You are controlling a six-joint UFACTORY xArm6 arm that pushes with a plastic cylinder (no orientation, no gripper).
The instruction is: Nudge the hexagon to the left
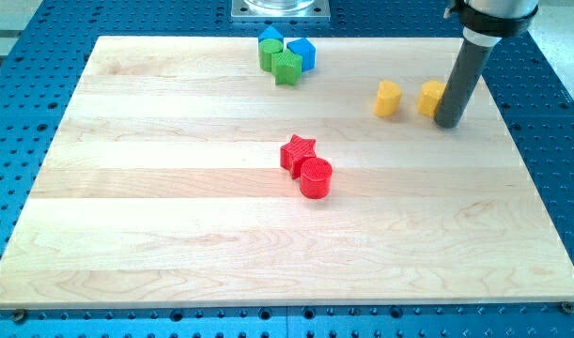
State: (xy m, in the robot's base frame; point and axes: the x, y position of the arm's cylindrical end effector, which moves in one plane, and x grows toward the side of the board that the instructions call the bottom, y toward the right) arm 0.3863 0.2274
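You can see my tip [448,123] near the bench's [174,235] top right corner, touching the right yellow block [430,98]. The yellow hexagon [388,98] sits just left of it. There is no gripper here, only the rod.

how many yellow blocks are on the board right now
2. One yellow block sits alone toward the view's upper right; the other yellow block is just to its right, touching my tip, which partly covers it. No others show.
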